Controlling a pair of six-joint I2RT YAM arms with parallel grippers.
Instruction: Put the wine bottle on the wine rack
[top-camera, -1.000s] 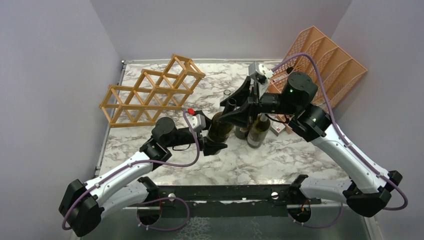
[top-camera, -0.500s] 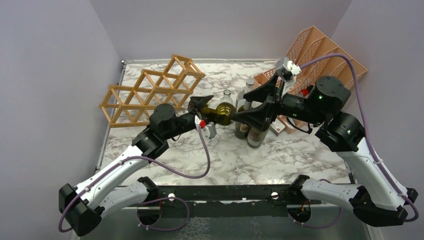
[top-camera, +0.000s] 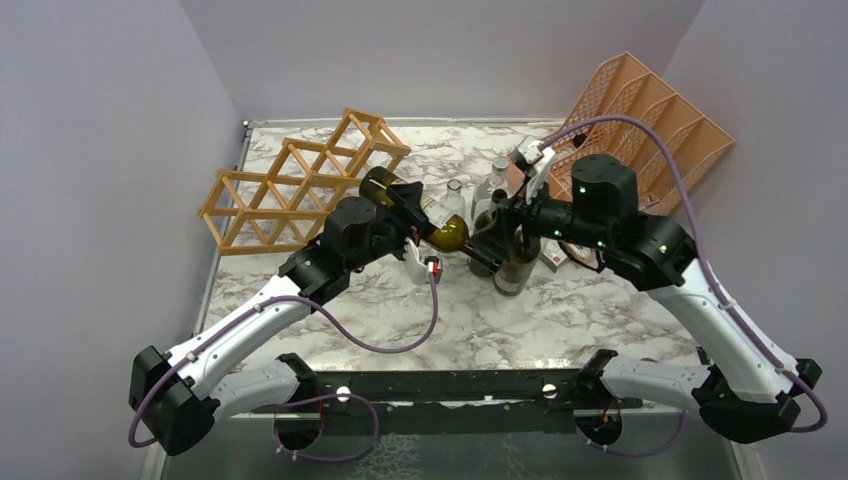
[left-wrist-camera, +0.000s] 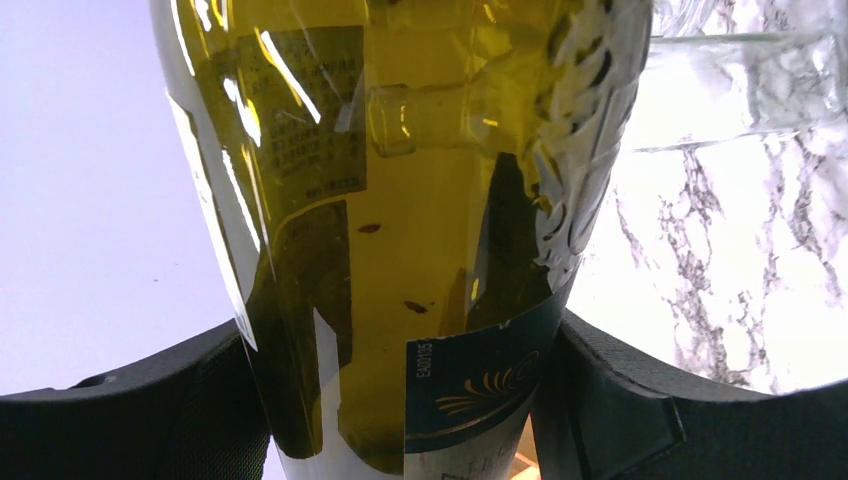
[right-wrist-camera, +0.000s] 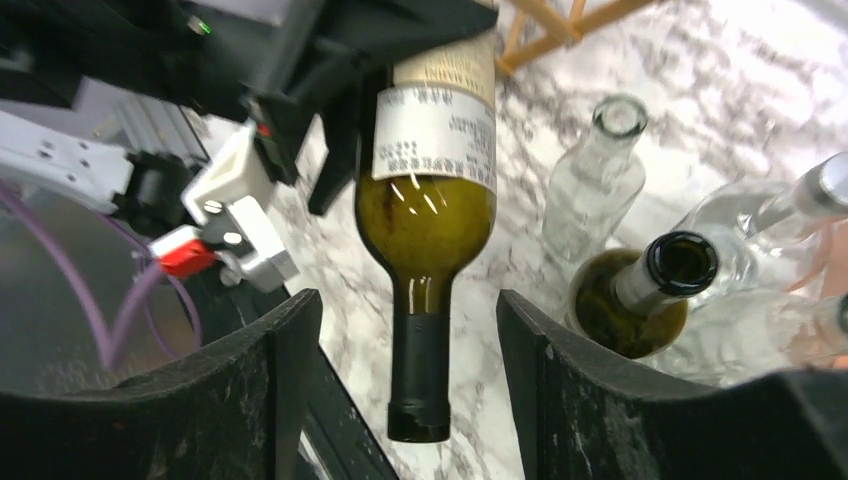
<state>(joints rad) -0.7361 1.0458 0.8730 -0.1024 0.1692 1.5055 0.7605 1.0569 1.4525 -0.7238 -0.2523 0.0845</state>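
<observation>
An olive-green wine bottle (top-camera: 445, 234) with a pale label hangs nearly level above the marble table, its base toward the wooden wine rack (top-camera: 300, 185) and its neck pointing right. My left gripper (top-camera: 404, 213) is shut on the bottle's body; in the left wrist view the wine bottle (left-wrist-camera: 400, 250) fills the gap between both black pads (left-wrist-camera: 610, 400). My right gripper (right-wrist-camera: 410, 380) is open around the bottle's neck (right-wrist-camera: 420, 370), with clear gaps on either side. In the top view the right gripper (top-camera: 490, 240) sits at the neck end.
Standing bottles crowd the table under the right gripper: a dark open one (right-wrist-camera: 655, 285), a small clear one (right-wrist-camera: 595, 175) and another clear one (right-wrist-camera: 790, 220). A salmon-orange file organiser (top-camera: 650, 125) leans at the back right. Walls close in on three sides.
The bottle went from upright to nearly level, and the left arm has carried its base toward the rack. The right gripper let go of the bottle's top and now stands open around the neck.
</observation>
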